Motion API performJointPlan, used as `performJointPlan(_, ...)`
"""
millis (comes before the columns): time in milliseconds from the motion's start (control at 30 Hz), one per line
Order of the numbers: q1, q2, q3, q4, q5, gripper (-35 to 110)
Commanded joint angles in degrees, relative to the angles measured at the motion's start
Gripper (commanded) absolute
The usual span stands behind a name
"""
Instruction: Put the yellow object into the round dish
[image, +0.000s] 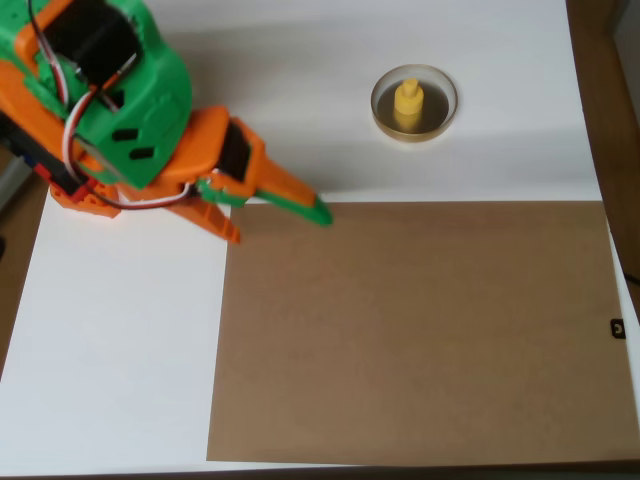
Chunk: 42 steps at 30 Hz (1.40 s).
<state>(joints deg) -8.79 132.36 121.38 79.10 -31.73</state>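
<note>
Near the far edge of the bench (120, 380), toward its right corner in the overhead view, the round dish (414, 103) already holds the yellow object (407, 104), standing upright. It looks light, stiff and slick, best pinched by its narrow knob. By the left edge, the pincer (275, 215) looks fully open, empty and touching neither.

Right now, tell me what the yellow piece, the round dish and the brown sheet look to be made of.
The yellow piece: probably moulded plastic, given its even bright colour and smooth knob shape. The round dish: a thin tan-gold rim, perhaps metal or plastic, around a dark shiny bottom that could be metal. The brown sheet: flat, matte and uniform, likely cardboard or kraft paper.
</note>
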Motion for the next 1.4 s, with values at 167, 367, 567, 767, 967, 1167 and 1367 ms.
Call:
performJointPlan(167, 11.4, 15.4, 6.5, -6.2, 8.5, 35)
performJointPlan(367, 17.5, 21.9, 12.4, -9.1, 13.7, 35)
performJointPlan(567, 24.5, 26.6, 19.6, -16.2, 17.4, 36)
performJointPlan(767, 27.8, 29.8, 27.2, -21.4, 23.4, 33)
performJointPlan(967, 27.5, 41.3, 36.9, -21.9, 24.3, 33)
performJointPlan(1167, 28.7, 51.8, 43.1, -19.6, 23.6, 33)
performJointPlan(1367, 30.1, 54.7, 45.5, -18.8, 24.6, 30)
